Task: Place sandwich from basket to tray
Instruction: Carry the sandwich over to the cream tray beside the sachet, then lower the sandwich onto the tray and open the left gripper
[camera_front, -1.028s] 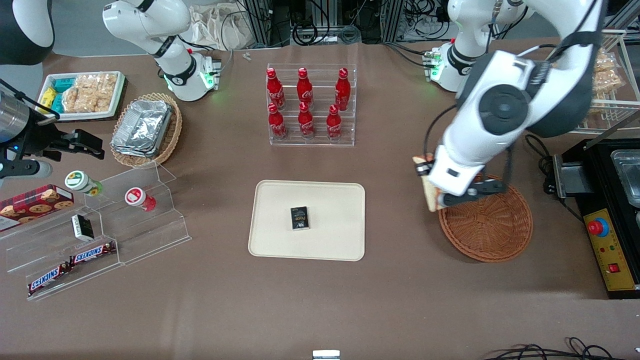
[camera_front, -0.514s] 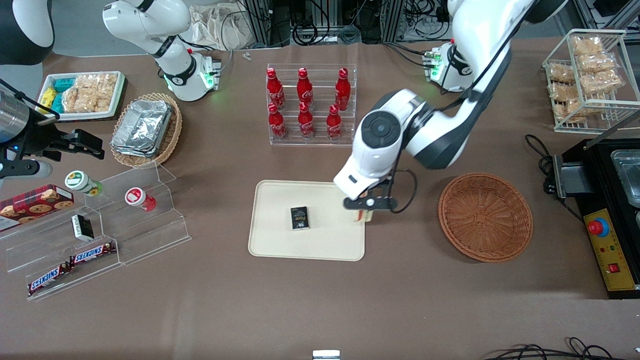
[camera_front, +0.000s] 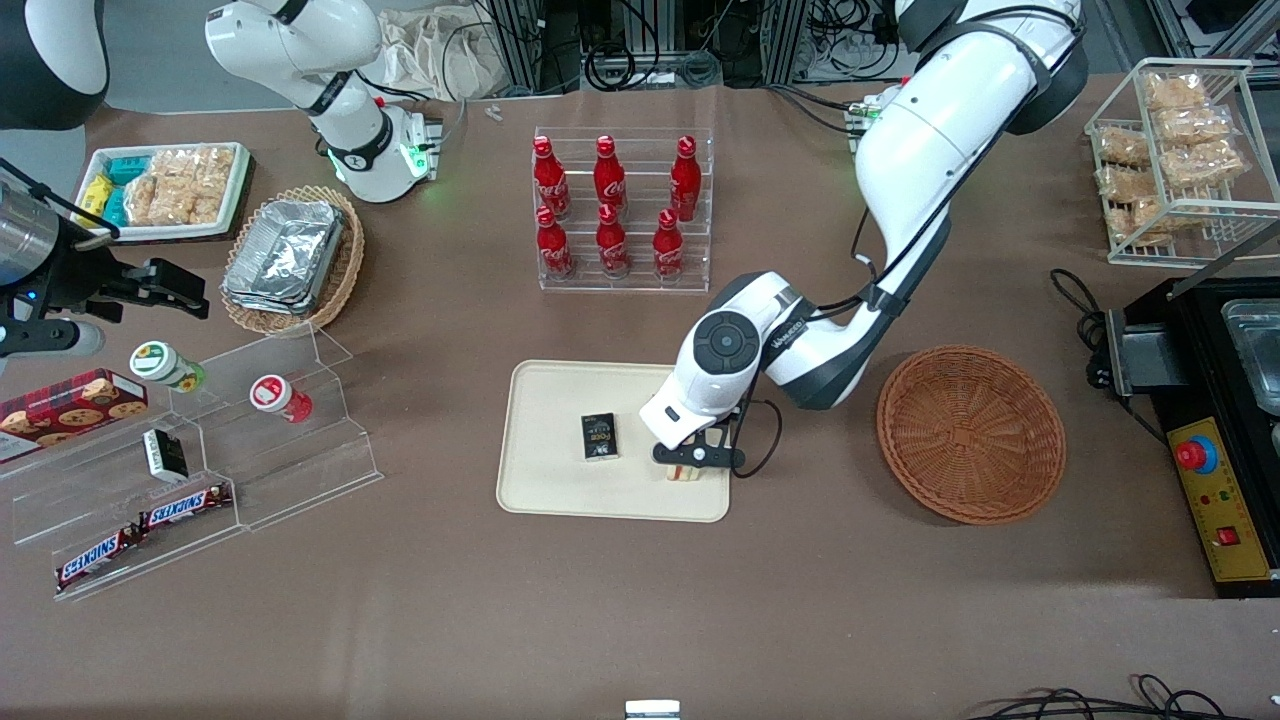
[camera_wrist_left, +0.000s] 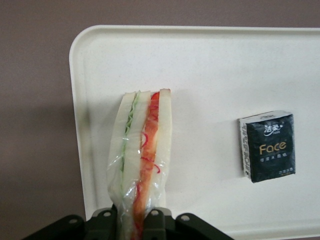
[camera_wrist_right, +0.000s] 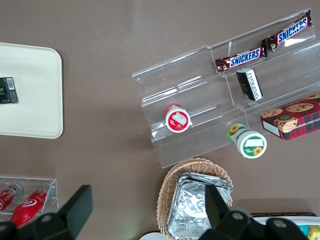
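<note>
Front view: left-arm gripper (camera_front: 697, 462) sits low over the tray (camera_front: 545, 480), at the tray's corner nearest the basket (camera_front: 970, 435) and the front camera. Fingers are closed on the sandwich (camera_front: 685, 473); only a small pale piece of it shows under the gripper in this view. Basket lies toward the working arm's end of the table, well apart from the tray, w/ nothing visible in it. A small black tissue pack (camera_front: 599, 437) lies flat near the tray's middle, beside the gripper but not touching it.

Left wrist view: sandwich (camera_wrist_left: 142, 150) is a plastic-wrapped wedge, pale bread w/ a green layer and a red-orange layer, pinched at its wide end between the fingers (camera_wrist_left: 104, 219); gripper (camera_wrist_left: 132, 221) shows only as its dark tips. Wedge's narrow end points away from the gripper, over the tray (camera_wrist_left: 210, 55) surface near one rim. Whether the wedge touches the tray cannot be told. Black pack marked "Face" (camera_wrist_left: 267, 146) lies on the tray, apart from the sandwich.

Other items, front view: acrylic rack of red cola bottles (camera_front: 610, 210) farther from the camera than the tray; tan basket w/ foil containers (camera_front: 288, 255) and clear stepped shelf w/ Snickers bars (camera_front: 140, 530) toward the parked arm's end; white wire rack of snacks (camera_front: 1170, 150) toward the working arm's end.
</note>
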